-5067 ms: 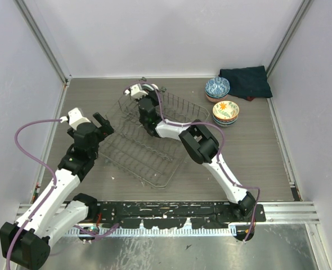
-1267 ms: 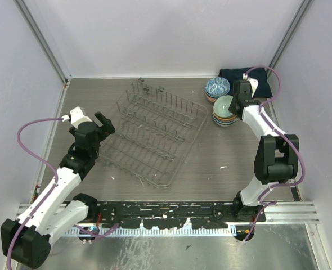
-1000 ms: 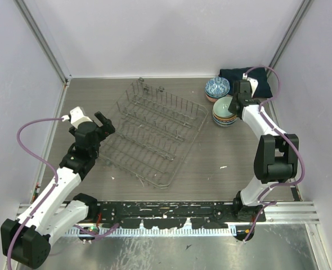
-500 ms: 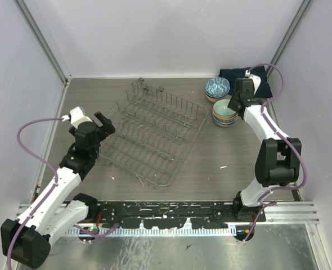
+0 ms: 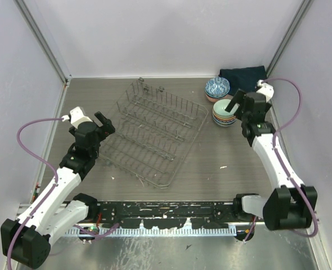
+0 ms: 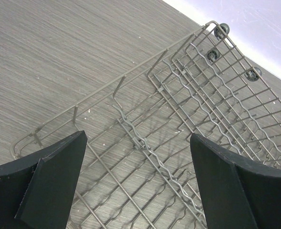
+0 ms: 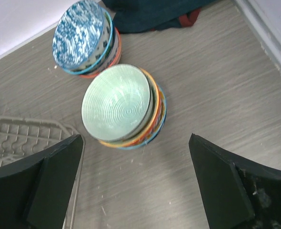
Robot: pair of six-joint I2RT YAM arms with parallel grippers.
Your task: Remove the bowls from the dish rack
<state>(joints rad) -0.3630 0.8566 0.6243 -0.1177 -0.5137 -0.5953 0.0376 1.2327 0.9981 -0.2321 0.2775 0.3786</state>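
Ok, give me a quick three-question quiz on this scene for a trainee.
1. True or false: a bowl sits in the dish rack.
2. Multiple choice: the top bowl of the bowl stack nearest the right gripper is A) blue patterned, B) pale mint, C) plain red.
3. One word: is the left gripper, at the rack's left edge, open or shut?

Key: 1 false; 2 B; 3 open.

grey wood-grain table (image 5: 239,160) carries the dish rack (image 5: 155,132), two bowl stacks (image 5: 225,112) and a dark cloth (image 5: 243,75).
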